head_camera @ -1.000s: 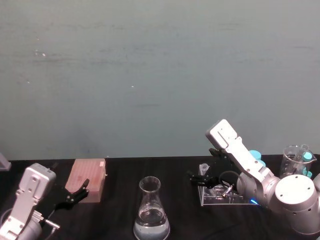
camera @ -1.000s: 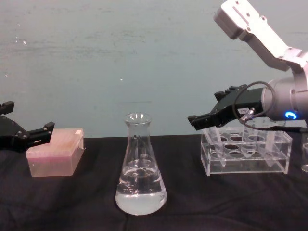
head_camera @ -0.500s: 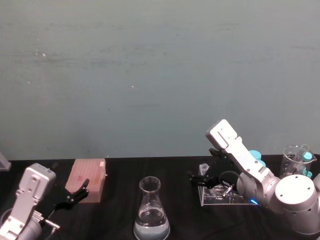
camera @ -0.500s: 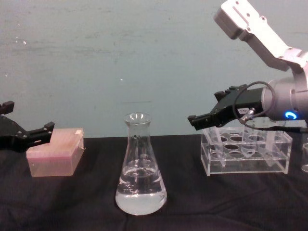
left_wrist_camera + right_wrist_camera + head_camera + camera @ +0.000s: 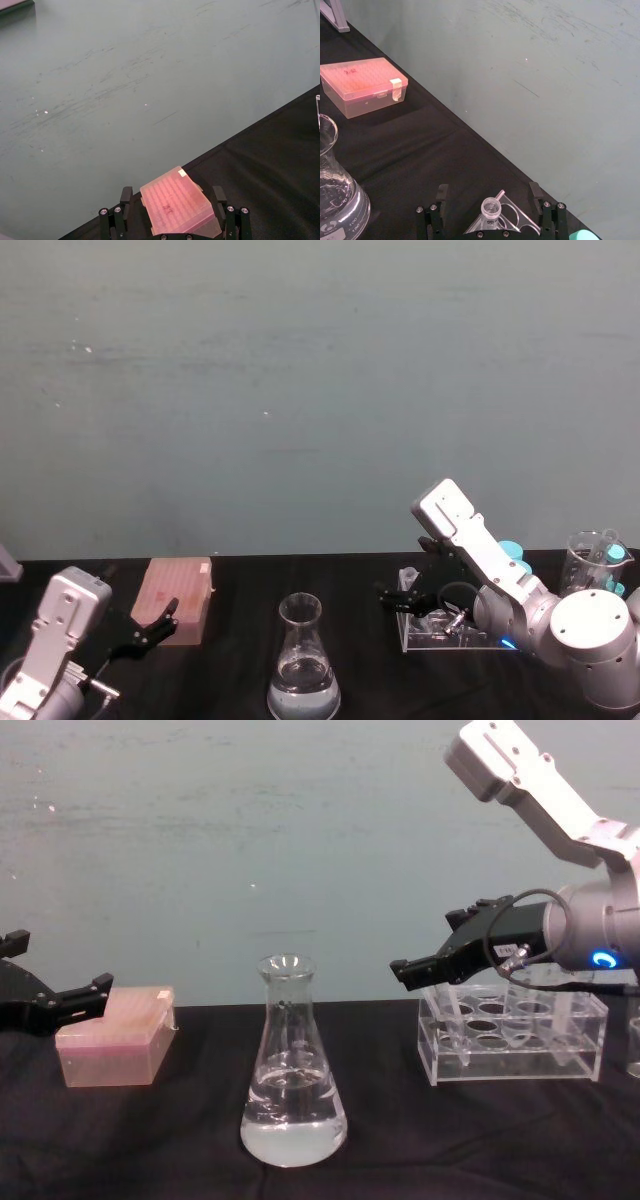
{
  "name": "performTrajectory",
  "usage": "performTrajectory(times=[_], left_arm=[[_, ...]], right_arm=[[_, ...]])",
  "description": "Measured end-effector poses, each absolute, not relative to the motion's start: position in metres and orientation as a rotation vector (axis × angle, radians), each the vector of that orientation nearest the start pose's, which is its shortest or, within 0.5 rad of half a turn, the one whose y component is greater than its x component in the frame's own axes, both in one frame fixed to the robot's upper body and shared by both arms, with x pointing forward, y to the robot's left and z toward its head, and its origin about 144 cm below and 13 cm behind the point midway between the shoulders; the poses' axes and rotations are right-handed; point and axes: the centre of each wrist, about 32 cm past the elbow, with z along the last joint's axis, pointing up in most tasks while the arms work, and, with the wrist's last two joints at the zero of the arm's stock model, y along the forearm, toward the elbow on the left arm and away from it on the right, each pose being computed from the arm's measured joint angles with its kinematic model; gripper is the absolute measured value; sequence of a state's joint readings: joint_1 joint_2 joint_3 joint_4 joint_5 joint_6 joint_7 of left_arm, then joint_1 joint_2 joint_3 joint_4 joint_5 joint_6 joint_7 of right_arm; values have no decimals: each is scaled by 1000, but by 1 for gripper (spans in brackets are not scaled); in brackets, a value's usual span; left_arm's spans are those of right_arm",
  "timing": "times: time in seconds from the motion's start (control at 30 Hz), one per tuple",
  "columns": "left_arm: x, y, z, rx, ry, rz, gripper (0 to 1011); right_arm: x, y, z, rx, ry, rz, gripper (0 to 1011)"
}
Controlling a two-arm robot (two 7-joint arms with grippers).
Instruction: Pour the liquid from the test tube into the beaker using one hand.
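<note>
My right arm [image 5: 560, 805]: thick silver-grey jointed links, a glowing blue ring light [image 5: 601, 959], a looped black cable [image 5: 510, 935]; my right tool [image 5: 415, 970]: black, two-fingered, silver screws; my left tool [image 5: 55, 1003]: matching black.

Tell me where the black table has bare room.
Free: the black tabletop between the clear glass conical flask and the clear acrylic tube rack, and between the flask and the pink plastic box. Crowded: the rack, under the right gripper.

Upright test tube [image 5: 490, 207] in rack; part-filled beaker [image 5: 293, 1065].
</note>
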State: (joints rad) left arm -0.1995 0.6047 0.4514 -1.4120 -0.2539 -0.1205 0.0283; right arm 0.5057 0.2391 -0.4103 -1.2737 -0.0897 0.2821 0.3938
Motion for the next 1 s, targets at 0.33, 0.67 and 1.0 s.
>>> performTrajectory(times=[0.33,0.67,1.0], left_arm=[[489,310,1140,304,-285,1248,1000],[489,310,1140,305,-285,1248,1000],[489,310,1140,304,-285,1248,1000]], right_arm=[[580,-200,1218,-492,-196,-941,1000],[580,-200,1218,-492,-196,-941,1000],[580,-200,1218,-492,-196,-941,1000]])
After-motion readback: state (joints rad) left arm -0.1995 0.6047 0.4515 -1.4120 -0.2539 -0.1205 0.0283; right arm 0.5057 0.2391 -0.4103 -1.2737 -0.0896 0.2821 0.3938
